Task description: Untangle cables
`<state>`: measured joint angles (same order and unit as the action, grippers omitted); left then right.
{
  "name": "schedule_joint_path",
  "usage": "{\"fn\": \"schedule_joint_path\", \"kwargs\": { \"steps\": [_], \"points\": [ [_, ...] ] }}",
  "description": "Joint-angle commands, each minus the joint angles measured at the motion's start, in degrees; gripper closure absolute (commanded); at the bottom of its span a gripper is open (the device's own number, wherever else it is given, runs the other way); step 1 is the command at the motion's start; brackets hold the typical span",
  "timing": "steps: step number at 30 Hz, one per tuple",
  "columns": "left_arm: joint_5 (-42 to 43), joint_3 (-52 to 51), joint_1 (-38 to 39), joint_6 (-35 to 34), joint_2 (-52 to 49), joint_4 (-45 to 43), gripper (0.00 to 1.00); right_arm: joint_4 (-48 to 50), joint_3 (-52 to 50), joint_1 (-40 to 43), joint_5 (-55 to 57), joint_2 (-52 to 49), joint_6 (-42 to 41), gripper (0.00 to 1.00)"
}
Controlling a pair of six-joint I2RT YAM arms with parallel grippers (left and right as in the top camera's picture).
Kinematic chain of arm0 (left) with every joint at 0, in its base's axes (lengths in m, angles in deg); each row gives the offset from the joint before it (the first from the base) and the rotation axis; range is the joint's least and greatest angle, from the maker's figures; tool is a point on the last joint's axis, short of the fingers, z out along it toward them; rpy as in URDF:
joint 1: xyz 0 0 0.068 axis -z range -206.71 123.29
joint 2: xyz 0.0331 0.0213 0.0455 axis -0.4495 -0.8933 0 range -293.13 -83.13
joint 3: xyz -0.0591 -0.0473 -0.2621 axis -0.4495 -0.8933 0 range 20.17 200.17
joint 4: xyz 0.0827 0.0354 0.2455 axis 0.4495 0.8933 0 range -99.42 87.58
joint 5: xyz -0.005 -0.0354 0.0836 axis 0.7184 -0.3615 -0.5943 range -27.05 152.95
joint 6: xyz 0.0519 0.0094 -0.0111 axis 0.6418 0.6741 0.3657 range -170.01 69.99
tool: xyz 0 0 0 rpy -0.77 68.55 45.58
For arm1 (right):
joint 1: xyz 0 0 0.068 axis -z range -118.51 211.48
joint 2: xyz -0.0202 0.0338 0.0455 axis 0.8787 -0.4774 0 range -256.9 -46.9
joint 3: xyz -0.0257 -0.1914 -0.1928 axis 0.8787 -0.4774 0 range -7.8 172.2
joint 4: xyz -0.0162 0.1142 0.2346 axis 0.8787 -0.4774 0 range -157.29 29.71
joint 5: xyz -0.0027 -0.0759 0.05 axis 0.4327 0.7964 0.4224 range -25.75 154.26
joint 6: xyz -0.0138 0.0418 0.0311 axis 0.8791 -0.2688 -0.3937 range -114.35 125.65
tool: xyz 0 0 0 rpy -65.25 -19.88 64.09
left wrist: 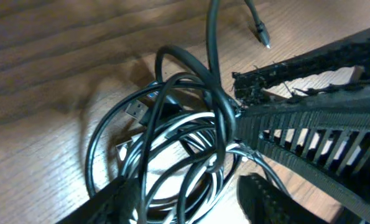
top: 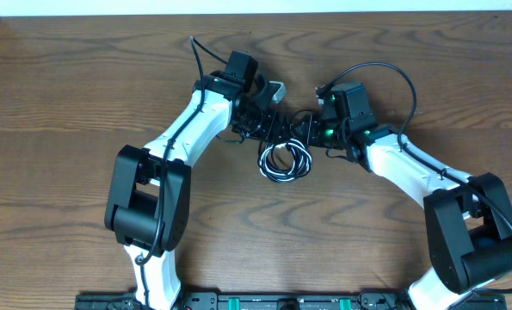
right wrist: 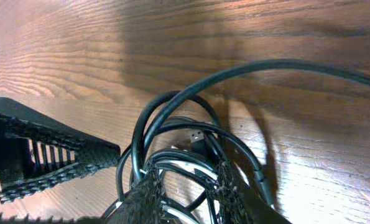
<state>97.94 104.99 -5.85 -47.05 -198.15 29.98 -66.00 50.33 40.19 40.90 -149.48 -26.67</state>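
Note:
The cables point(top: 283, 161) lie as one tangled coil of black cords and a white one at the table's middle, between both arms. In the left wrist view the cables point(left wrist: 172, 143) show a USB plug point(left wrist: 135, 111) and a loose cord end with a small plug point(left wrist: 262, 37). My left gripper point(left wrist: 191, 205) stands open astride the coil's far edge, with loops running between its fingers point(left wrist: 119, 199). My right gripper point(right wrist: 191, 186) is part open at black strands of the cables point(right wrist: 172, 118). Its meshed fingers point(left wrist: 309, 118) reach in from the right and stand part open by the bundle. From above, the left gripper point(top: 268, 129) and right gripper point(top: 304, 129) almost touch.
A thick black wire point(top: 385, 73) arcs up from the right arm's wrist, and another point(top: 200, 56) rises behind the left arm. The wooden table point(top: 83, 95) stretches to both sides. The arms' base rail point(top: 256, 301) runs along the front edge.

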Motion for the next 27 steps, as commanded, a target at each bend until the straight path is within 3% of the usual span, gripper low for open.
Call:
{"fn": "schedule_joint_path", "kwargs": {
  "steps": [1,12,15,27],
  "points": [
    [-1.60,-0.11,0.13,0.42,-0.44,-0.26,0.45,0.04,0.31,-0.13,1.25,1.22,1.14,0.70],
    [-1.57,-0.13,0.13,0.11,-0.61,-0.79,0.49,-9.05,0.15,-1.16,4.87,1.20,-1.49,0.73],
    [-1.55,-0.11,0.13,-3.54,-0.52,-0.83,0.61,-8.90,0.15,-2.10,6.01,1.20,-1.51,0.73],
    [-1.64,-0.24,1.49,-4.55,0.44,-3.04,0.61,-8.68,0.15,-3.21,10.51,-0.92,-4.72,0.76]
  ]
}}
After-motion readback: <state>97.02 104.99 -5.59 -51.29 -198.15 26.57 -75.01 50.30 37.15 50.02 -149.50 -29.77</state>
